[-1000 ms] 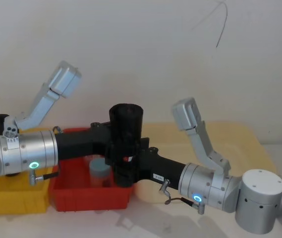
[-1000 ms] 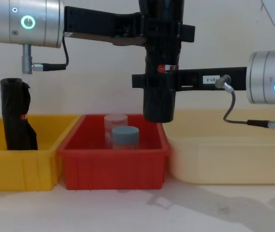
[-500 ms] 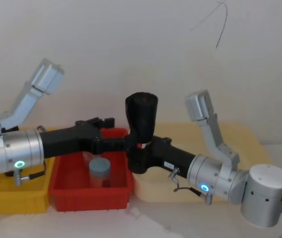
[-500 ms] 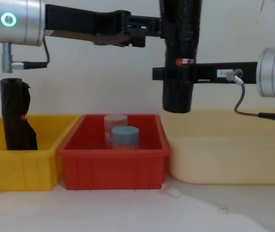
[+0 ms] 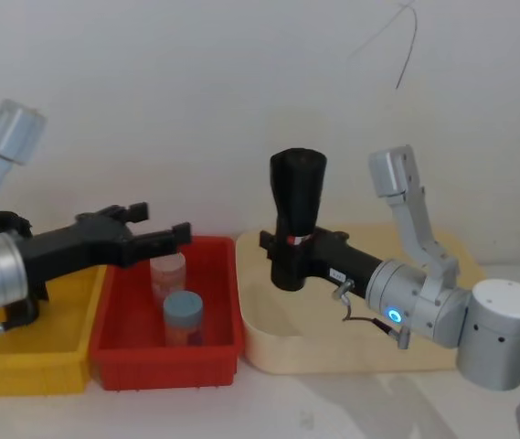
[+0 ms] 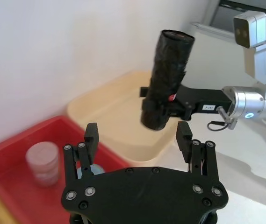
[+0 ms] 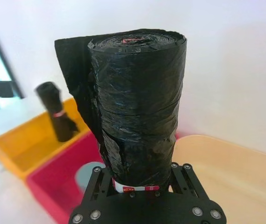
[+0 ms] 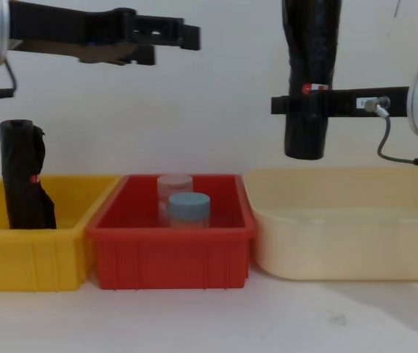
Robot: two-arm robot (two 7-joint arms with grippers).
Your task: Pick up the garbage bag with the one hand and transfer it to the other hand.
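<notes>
- A second ago the garbage bag [image 5: 298, 206] was gripped by both end effectors above the red tray [image 5: 228, 302]. Half a second ago the left fingers had already been loosened at its upper part.
- The left end effector [image 5: 159, 224] has since been drawn back, well apart from the roll. It is now seen above the left side of the red tray, level with the top of the bag in the chest view.
- The bag has meanwhile been carried to the right. It now hangs over the left end of the cream tray [image 5: 269, 347], clear of the tray's rim and of the desk [image 8: 209, 316].
- From this, the hand-over can be judged as made: the bag's weight is borne by the right arm alone.
- The right end effector [image 5: 289, 251] is clenched on the lower half of the roll, at the red-and-white label [image 8: 313, 88]. The roll is held upright, leaning slightly.
- The left end effector is released. Its fingers are spread wide in the left wrist view, with nothing held between them and nothing touched.
- The two jars [image 5: 184, 315] are left in the red tray, and the narrower black roll [image 8: 25, 176] stands in the yellow tray [image 5: 22, 366].
</notes>
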